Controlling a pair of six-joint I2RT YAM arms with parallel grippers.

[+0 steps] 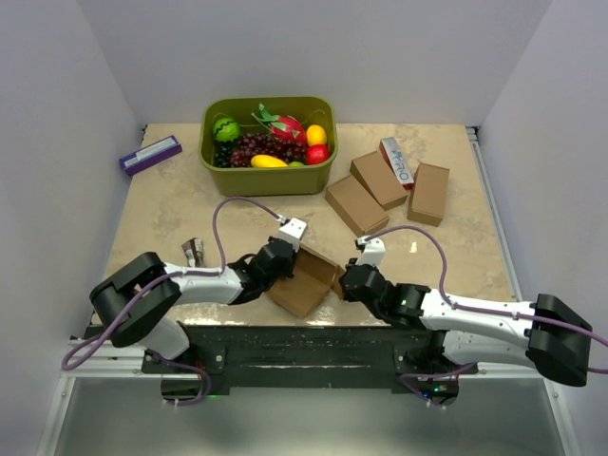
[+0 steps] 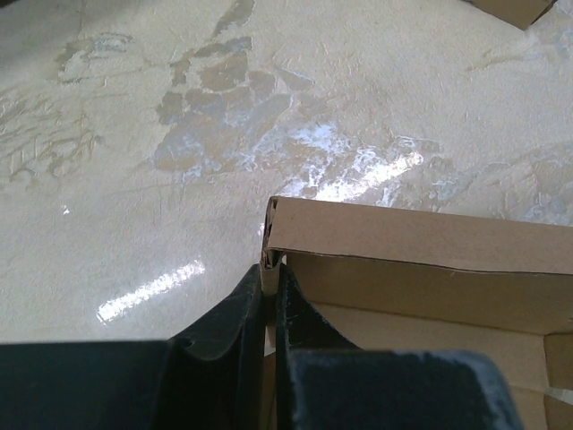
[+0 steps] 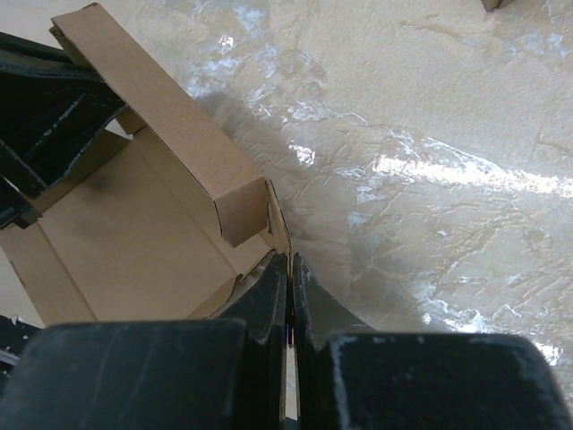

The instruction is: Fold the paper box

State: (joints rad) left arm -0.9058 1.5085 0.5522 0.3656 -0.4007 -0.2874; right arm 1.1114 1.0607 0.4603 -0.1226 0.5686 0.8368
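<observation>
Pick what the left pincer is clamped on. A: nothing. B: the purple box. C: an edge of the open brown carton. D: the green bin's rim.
C: the left pincer is closed on a thin cardboard wall of the paper box.

Grn fruit basket, purple box rear L.

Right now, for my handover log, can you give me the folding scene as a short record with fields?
item: plain brown cardboard paper box, half-formed, inside open
position: near table edge, between the two arms
left gripper: shut on a corner of the box wall
right gripper: shut on a thin flap edge
behind: three closed brown cartons, green plastic basket of toy fruit
</observation>
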